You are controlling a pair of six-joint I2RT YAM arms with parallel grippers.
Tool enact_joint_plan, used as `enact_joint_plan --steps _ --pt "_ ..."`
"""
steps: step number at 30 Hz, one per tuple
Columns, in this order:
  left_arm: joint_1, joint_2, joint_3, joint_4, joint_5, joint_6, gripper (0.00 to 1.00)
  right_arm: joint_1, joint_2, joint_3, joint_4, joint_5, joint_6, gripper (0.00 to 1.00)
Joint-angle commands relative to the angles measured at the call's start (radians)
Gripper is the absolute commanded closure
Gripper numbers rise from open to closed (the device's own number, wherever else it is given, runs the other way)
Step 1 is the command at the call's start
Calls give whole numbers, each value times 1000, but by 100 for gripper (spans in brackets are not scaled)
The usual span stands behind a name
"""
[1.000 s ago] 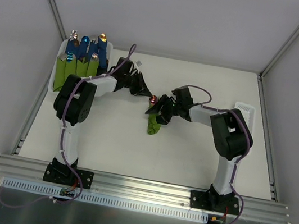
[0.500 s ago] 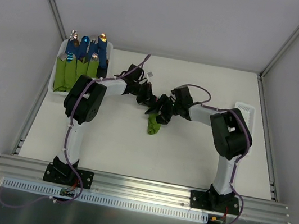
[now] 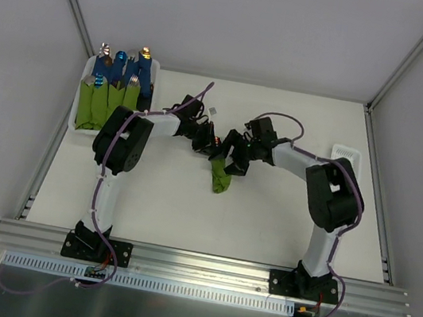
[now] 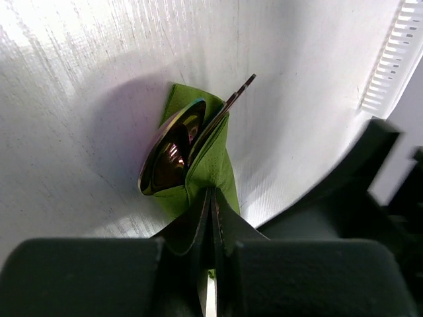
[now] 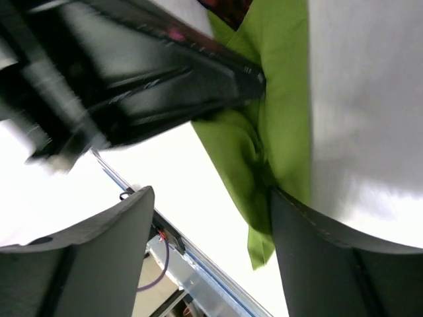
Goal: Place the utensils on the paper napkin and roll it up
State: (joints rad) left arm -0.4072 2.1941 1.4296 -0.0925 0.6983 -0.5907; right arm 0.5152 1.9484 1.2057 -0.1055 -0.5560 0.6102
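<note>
The left fingers (image 4: 188, 231) are clenching on an edge of the green napkin (image 4: 213, 162), which is lying rolled on the bench (image 3: 267, 215) midway between the two arms. The utensils (image 4: 170, 150) are sitting inside the roll, a shiny reddish spoon bowl poking out of its open end. The right fingers (image 5: 106, 244) are standing released and wide apart, straddling the roll, one of them sitting right against a fold without gripping it. The two grippers are crowding each other. From above they are covering the roll's far end, leaving only its near tail showing. In the right wrist view the left gripper's dark body is blocking the utensil end. At the far left a white bin (image 3: 77, 105) is holding green bundles (image 3: 106, 102) with blue bundles behind them, well apart from the roll. A slotted white tray (image 3: 347, 153) is lying at the right edge.
</note>
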Motion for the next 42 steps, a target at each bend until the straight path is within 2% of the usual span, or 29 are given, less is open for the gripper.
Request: enact_joint_plan --steps 1,5,7,9,10,12,13,16,19,27,32,42 --pt "-4 42 -11 -49 -54 5 100 -43 -149 8 -88 33 -95 23" --pt "-4 53 2 -46 -57 -6 100 -89 -270 -26 -86 34 -122 20" --pt "-5 56 8 -46 -57 -12 100 -101 -289 -61 -86 44 -116 24" --pt "-5 61 11 -46 -54 -17 100 -115 -289 -86 -80 53 -102 35" --pt "-5 62 12 -47 -51 -18 100 -118 -284 -116 -71 63 -98 46" --pt "-5 64 12 -47 -52 -18 100 -118 -272 -156 -7 67 -78 57" --pt "-5 65 11 -46 -51 -20 100 -119 -250 -176 24 65 -44 70" --pt "-5 67 8 -47 -49 -21 100 -115 -192 -230 137 48 14 86" --pt "-5 69 9 -47 -49 -23 100 -115 -163 -264 204 62 45 97" --pt "-5 76 8 -46 -52 -29 100 -87 -144 -261 242 53 33 99" --pt "-5 78 9 -44 -54 -34 100 -57 -143 -218 230 38 17 94" --pt "-4 84 11 -46 -51 -43 100 12 -111 -152 149 44 -53 91"
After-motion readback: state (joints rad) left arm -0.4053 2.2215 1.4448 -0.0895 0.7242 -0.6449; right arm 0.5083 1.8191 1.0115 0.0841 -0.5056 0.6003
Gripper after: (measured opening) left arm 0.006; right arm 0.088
